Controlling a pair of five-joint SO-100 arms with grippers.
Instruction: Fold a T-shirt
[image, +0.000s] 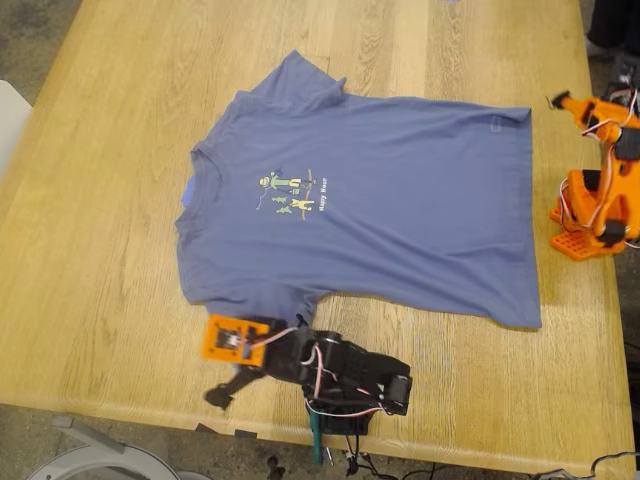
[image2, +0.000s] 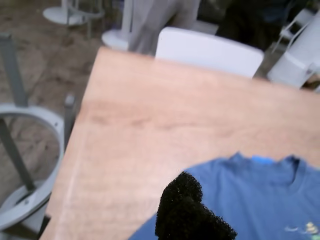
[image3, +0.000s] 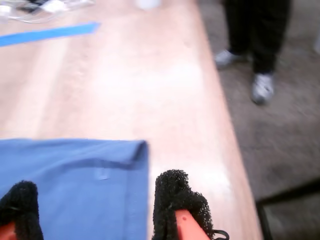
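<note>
**T-shirt spread flat, both end effectors at its edges**

The T-shirt (image: 370, 205) lies face up and unfolded on the wooden surface (image: 100, 260), its printed chest showing and its collar toward the exterior view's left, hem toward the exterior view's right.

My first end effector (image: 222, 392) sits off the shirt, near the sleeve on the surface's near edge in the exterior view. In the first wrist view only one black foam fingertip (image2: 187, 210) shows, with the shirt's collar and blue neck label just beyond it; I cannot tell whether this end effector is spread or pressed together.

My second end effector (image3: 100, 210) is spread, its two foam fingertips (image3: 175, 197) set apart. The shirt's hem corner lies ahead of it, blue cloth filling the gap between the pads while one pad stands over bare wood just beside the hem's edge. Whether the pads touch the cloth is unclear.

Beyond that end effector, past the surface's edge, a person's legs (image3: 255, 35) and shoes stand on the floor.
</note>
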